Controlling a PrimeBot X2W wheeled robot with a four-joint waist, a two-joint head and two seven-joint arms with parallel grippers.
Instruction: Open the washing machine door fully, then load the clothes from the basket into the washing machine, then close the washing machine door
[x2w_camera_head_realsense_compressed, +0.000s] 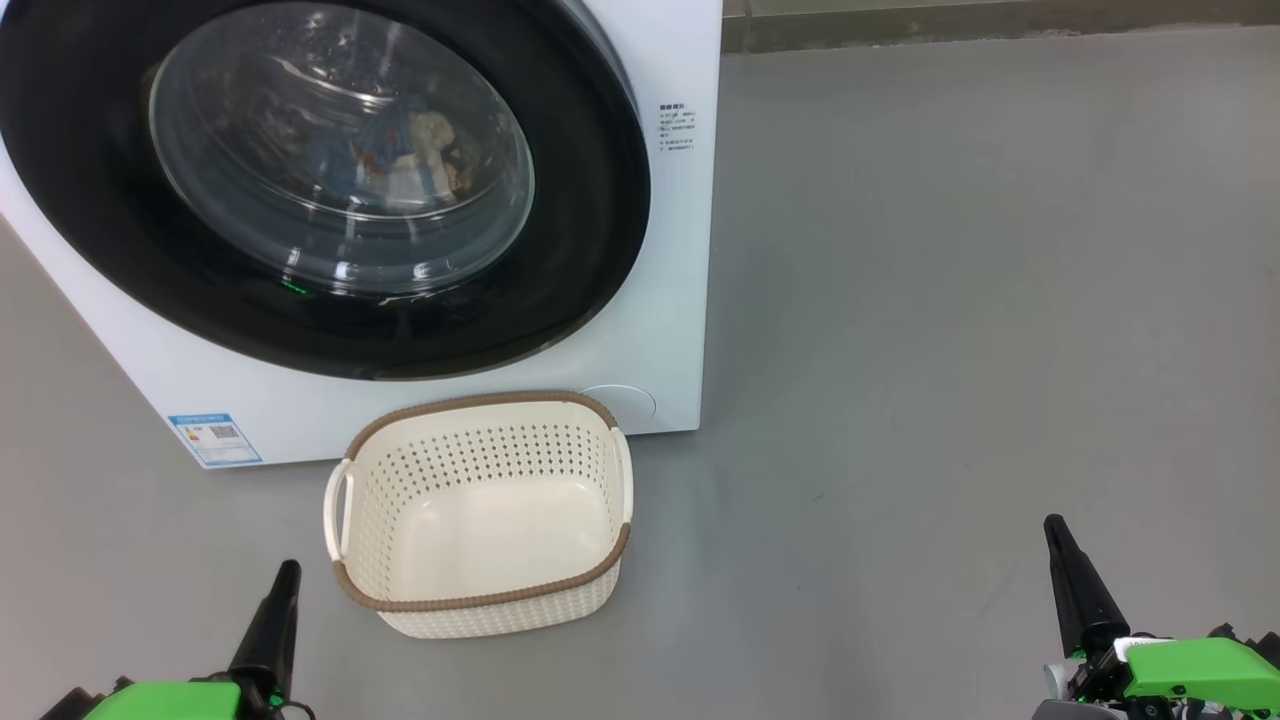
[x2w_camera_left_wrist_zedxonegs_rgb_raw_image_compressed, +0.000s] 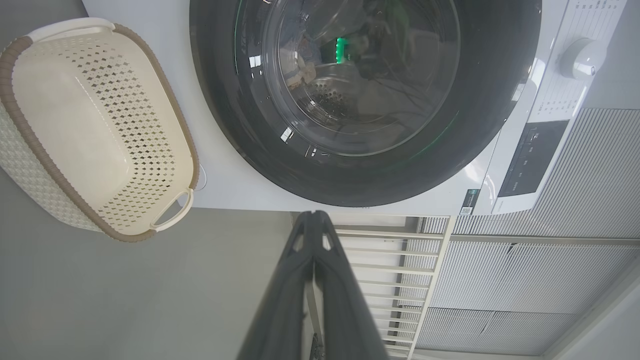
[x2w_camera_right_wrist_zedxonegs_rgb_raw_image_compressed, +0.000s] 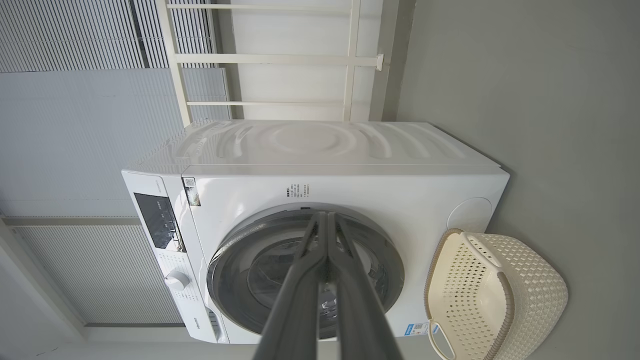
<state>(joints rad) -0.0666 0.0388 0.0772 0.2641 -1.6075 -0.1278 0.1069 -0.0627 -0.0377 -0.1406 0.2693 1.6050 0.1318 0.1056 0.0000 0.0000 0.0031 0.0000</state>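
Pincers first: the left pincer (x2w_camera_head_realsense_compressed: 286, 578) sits at 7 o'clock in my head view, above the grey floor (x2w_camera_head_realsense_compressed: 950, 300). Its dark tip points up, near the basket's closest left corner but not touching it. In the left wrist view its two fingers (x2w_camera_left_wrist_zedxonegs_rgb_raw_image_compressed: 290, 295) are pressed together tip to tip, with nothing between them. The right pincer (x2w_camera_head_realsense_compressed: 1056, 535) sits at 5 o'clock, well apart from everything else. In the right wrist view its fingers (x2w_camera_right_wrist_zedxonegs_rgb_raw_image_compressed: 300, 300) also meet along their length and hold nothing.

The washing machine (x2w_camera_head_realsense_compressed: 680, 250), a big white box, fills the 10 to 12 o'clock part of my head view. A small blue energy label (x2w_camera_head_realsense_compressed: 215, 438) is on its lower front at 8 o'clock. The washing machine door (x2w_camera_head_realsense_compressed: 340, 180) lies flat against the machine's front, a wide glossy black ring around bulging clear glass. Through the glass I see the clothes (x2w_camera_head_realsense_compressed: 405, 140) inside the drum, a blue piece and a cream-white piece bunched together.

The basket (x2w_camera_head_realsense_compressed: 490, 455) stands upright on the floor at 7 o'clock, just in front of the machine's lower right corner. It is cream-white and perforated with a brown rim, and its bare bottom shows.
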